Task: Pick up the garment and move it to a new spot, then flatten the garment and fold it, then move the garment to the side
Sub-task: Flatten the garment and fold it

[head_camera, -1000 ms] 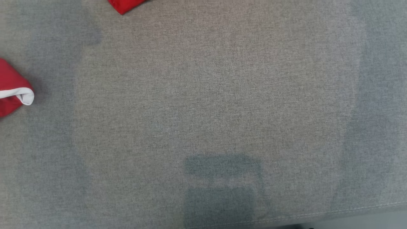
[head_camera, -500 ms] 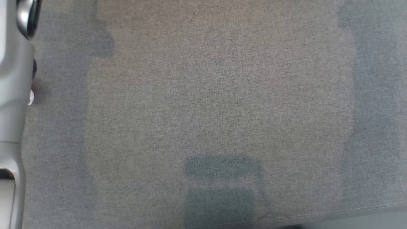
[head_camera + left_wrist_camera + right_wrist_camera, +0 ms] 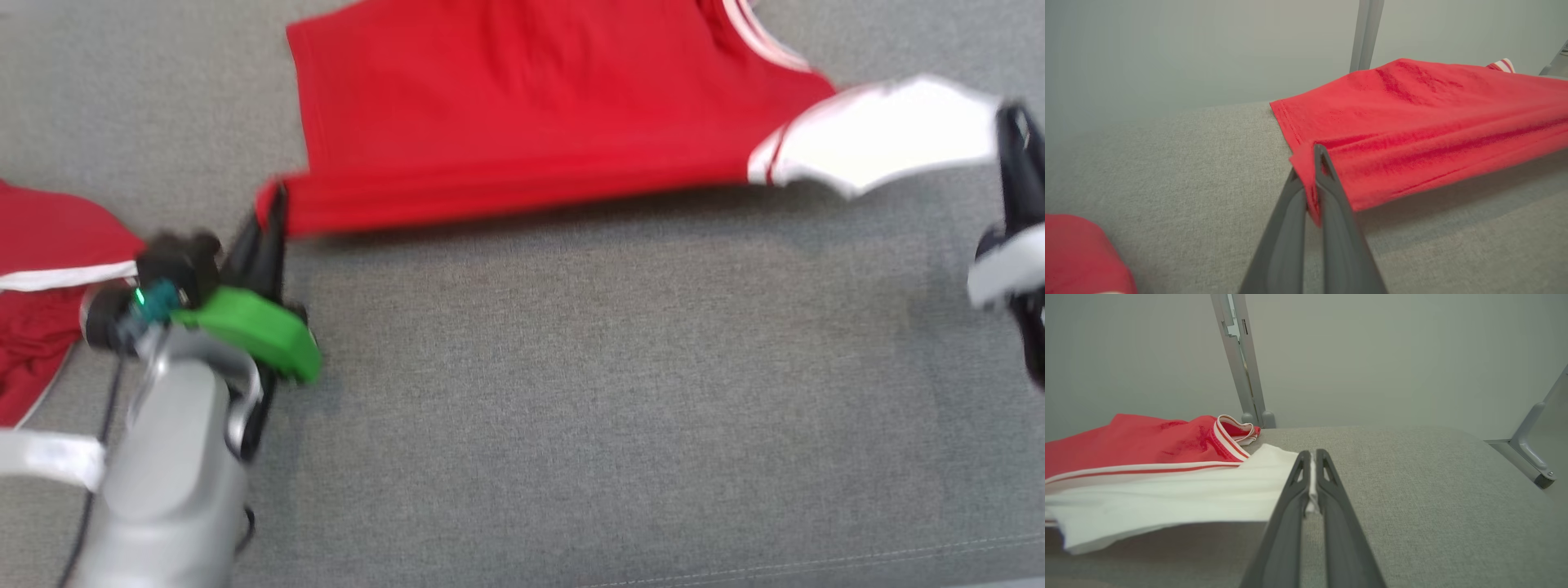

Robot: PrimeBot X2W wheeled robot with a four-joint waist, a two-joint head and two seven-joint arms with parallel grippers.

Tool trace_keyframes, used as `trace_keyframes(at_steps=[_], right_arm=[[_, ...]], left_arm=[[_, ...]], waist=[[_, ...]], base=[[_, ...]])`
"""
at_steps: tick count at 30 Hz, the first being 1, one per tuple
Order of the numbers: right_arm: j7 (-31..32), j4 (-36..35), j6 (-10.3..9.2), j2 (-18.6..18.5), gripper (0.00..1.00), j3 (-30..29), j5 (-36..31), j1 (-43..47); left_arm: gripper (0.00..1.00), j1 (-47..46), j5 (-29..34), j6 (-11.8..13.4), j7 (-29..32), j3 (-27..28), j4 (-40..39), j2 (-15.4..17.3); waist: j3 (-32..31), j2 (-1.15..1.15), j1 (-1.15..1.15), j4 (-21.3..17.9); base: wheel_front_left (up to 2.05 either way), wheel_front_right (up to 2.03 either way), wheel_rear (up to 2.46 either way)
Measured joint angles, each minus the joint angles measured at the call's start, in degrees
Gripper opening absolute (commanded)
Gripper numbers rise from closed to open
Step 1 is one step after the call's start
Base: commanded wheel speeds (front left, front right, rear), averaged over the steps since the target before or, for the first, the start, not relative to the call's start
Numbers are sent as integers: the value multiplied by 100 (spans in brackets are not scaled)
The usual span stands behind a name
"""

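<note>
I am gripping the red garment (image 3: 522, 139) at both ends: left gripper (image 3: 276, 200) is clamping its red hem corner, right gripper (image 3: 1012, 122) is clamping its white end. It is hanging taut between them, far side resting on grey cushion (image 3: 571, 392).

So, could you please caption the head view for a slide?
Left gripper and right gripper hold the red garment stretched between them.
</note>
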Motion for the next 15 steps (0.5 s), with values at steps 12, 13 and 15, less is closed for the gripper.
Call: trace_keyframes(at_steps=[12, 13, 15], right_arm=[[1, -281, 4, 311, 0, -377, 244, 2731], [1, -269, 4, 354, 0, -390, 245, 2896], [2, -259, 4, 404, 0, -397, 205, 3145]], left_arm=[[0, 2434, 83, -9, 1, 594, -31, -467], [0, 2582, 99, -9, 0, 673, -36, -506], [0, 2839, 175, -9, 1, 764, -71, -564]], waist=[[-1243, 0, 0, -12], [-1343, 0, -1, -17], [-1526, 0, -1, -28]], base=[[0, 0, 0], [0, 0, 0], [0, 0, 0]])
